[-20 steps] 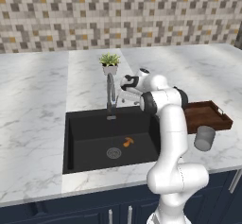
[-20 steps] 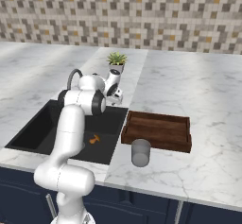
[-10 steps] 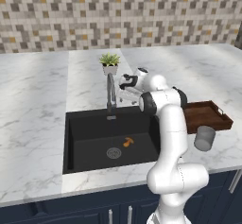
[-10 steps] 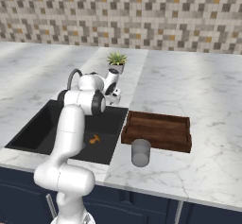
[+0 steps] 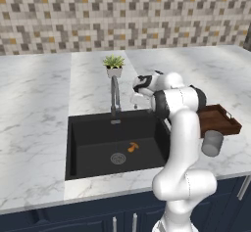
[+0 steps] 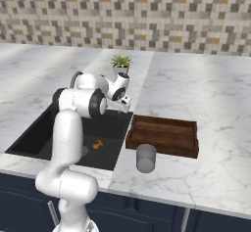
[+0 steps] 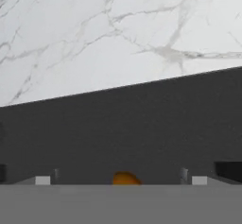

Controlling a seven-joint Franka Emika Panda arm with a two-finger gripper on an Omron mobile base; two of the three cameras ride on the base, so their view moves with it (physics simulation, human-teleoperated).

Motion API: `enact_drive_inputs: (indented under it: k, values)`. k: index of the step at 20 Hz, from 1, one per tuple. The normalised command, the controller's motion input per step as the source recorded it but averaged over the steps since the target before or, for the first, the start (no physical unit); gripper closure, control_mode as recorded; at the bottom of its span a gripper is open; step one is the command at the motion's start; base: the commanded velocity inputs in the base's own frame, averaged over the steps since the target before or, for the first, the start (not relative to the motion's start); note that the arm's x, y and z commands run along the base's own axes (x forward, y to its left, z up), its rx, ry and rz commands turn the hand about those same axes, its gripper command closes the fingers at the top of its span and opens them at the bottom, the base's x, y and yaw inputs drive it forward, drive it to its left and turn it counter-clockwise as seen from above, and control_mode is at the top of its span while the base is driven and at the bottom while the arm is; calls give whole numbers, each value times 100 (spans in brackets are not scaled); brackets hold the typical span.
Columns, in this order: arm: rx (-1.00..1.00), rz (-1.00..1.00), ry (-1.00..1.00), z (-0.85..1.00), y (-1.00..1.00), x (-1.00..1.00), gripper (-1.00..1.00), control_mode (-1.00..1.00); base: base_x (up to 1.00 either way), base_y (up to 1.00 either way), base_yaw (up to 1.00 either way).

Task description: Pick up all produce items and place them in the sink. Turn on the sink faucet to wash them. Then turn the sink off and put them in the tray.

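Currently: mushroom [image 5: 133,147] on sink [image 5: 78,143] floor, 2 o'clock from drain; tiny, light, soft, probably roll-prone; pinch cap gently. Gripper [image 5: 136,99] fingers apart, empty.

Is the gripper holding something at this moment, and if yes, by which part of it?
Nothing is held. The gripper is open and empty above the sink; the mushroom lies loose on the basin floor, beside the drain.
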Motion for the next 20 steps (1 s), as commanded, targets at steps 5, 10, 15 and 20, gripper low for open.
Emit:
enact_drive_inputs:
  k: [5, 10, 15, 20]
  values:
    - [0, 0, -1, 0, -3, -100, -100, -100, 0, 0, 0]
    - [0, 0, -5, 0, 6, -100, -100, -100, 0, 0, 0]
    - [-1, 0, -2, 0, 31, -69, -100, -100, 0, 0, 0]
    - [-3, 0, 0, 0, 62, -17, -100, -100, 0, 0, 0]
